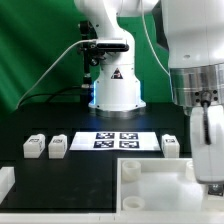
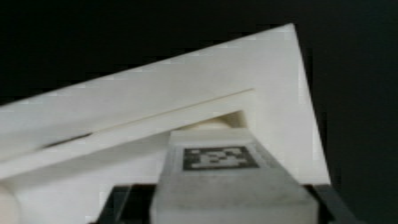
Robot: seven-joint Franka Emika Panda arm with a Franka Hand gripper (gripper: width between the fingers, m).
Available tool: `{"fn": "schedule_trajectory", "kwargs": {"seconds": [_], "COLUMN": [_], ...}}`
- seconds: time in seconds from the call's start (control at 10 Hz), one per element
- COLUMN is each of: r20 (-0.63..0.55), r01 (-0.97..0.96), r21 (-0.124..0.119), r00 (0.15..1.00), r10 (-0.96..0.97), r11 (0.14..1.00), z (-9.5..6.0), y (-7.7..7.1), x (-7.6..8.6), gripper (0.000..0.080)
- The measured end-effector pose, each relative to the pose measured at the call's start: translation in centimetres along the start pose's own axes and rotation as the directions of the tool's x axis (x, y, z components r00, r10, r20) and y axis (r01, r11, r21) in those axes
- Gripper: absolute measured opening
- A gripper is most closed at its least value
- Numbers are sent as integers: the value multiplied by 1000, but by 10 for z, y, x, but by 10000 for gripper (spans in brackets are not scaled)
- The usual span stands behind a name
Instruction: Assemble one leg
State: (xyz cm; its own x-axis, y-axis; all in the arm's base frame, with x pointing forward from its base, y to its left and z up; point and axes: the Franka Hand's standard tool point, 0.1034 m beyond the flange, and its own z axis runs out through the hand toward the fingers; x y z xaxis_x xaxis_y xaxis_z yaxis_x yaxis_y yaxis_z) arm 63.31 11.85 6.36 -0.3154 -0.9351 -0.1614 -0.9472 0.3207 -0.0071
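In the wrist view my gripper is shut on a white leg with a black-and-white tag on its face. Its dark fingers press on both sides of the leg. The leg's far end sits at the inner corner of the large white rimmed tabletop panel; I cannot tell whether it touches. In the exterior view the gripper hangs over the panel's right corner, and the held leg is hidden there. Three more legs lie on the black table: two on the left, one on the right.
The marker board lies flat in the middle of the table in front of the arm's base. A green backdrop stands behind. A white block edge shows at the exterior view's lower left.
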Motion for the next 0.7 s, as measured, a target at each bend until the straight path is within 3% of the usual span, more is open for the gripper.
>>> {"fn": "schedule_trajectory", "kwargs": {"seconds": [0.1,0.2,0.3,0.4,0.6,0.7], "r20": [-2,1,1,1,6,17], "r01": [-17,-22,-16,-14,2,10], "r21": [-1,-2,-2,-2,10,16], "r00": [1000,1000,1000,1000,1000,1000], "r10": [17,22,16,14,-2,-11], "r11": [1000,1000,1000,1000,1000,1000], "z": [1,1,1,1,-2,-11], "y": [1,2,2,2,5,11], "x": [-1,-2,-2,-2,-9,-18], "gripper": [321,456,456,601,635,647]}}
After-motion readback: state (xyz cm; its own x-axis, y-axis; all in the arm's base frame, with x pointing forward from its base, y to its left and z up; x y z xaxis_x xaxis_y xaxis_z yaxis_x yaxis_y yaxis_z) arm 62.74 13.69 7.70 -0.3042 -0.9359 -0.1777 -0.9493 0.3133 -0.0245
